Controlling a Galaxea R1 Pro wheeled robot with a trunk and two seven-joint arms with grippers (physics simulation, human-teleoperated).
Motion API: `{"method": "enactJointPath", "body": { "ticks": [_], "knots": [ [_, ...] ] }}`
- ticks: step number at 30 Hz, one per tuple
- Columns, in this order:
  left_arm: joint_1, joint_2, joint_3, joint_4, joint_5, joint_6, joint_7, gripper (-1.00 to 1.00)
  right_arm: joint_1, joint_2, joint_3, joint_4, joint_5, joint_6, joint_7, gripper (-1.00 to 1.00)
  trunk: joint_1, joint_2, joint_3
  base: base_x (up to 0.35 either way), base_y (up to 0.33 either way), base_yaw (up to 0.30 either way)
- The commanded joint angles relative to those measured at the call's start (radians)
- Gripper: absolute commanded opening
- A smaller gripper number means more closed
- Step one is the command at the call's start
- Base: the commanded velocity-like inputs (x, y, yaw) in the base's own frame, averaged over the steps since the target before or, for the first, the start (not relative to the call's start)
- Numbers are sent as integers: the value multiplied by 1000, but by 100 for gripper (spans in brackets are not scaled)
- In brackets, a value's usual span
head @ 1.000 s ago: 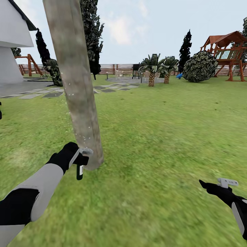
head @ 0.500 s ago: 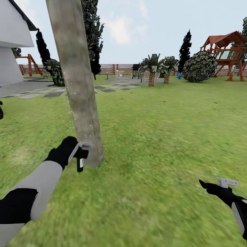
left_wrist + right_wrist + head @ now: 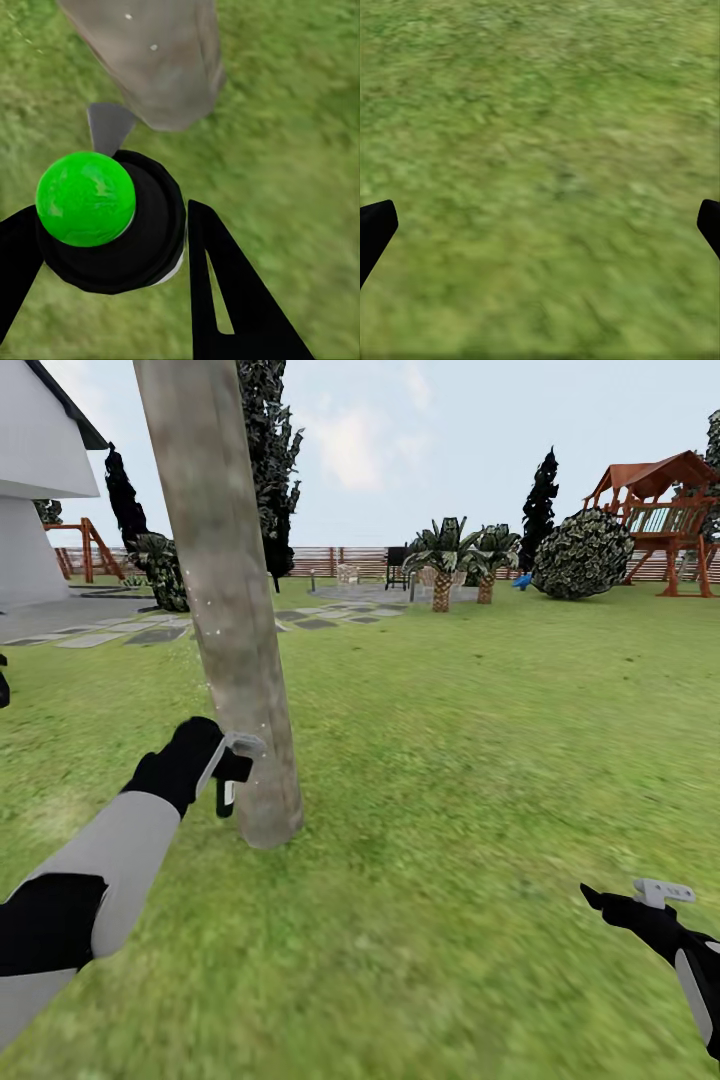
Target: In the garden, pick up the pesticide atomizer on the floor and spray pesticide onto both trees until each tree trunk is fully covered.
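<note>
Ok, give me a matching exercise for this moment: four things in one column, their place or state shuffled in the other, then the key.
Things:
1. pesticide atomizer
2. right end effector
3. tree trunk
4. wooden playset

Place or state:
A. open over bare grass
B. far back on the right, by the fence
C. held in the left end effector
D. speckled with white droplets

Pairs: 1-C, 2-A, 3-D, 4-B

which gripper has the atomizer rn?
The left gripper, shut on the pesticide atomizer beside the tree trunk. The right gripper hangs open over grass.
</note>
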Motion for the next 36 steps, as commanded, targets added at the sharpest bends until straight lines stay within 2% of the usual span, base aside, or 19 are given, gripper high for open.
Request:
{"method": "enactJointPath", "body": {
  "ticks": [1, 13, 17, 19, 22, 28, 36],
  "knots": [
    [-2, 0, 0, 0, -2, 0, 0, -100, 0, 0, 0, 0, 0, 0, 0, 100, 0, 0, 0, 0, 0, 0],
    [-91, 0, -1, 14, -5, 4, -1, -100, 0, 1, 0, 0, 0, 0, 0, 100, 0, 0, 0, 0, 0, 0],
    [-154, -1, -2, 82, -5, 6, -3, -100, 0, 1, 0, 0, 0, 0, 0, 100, 0, 0, 0, 0, 0, 0],
    [-164, -1, -3, 95, -5, 6, -3, -100, 0, 0, 0, 0, 0, 0, 0, 100, 0, 0, 0, 0, 0, 0],
    [-208, -2, -3, 112, -5, 6, -3, -100, 0, 1, 0, 0, 0, 0, -1, 100, 0, 0, 0, 0, 0, 0],
    [-295, -5, -4, 219, -5, 6, -3, -100, 0, 1, 0, 0, -1, 0, -2, 100, 0, 0, 0, 0, 0, 0],
    [-362, -11, -6, 244, -5, 6, -3, -100, 0, 1, 0, 0, -1, 0, -2, 100, 0, 0, 0, 0, 0, 0]
  ]
}}
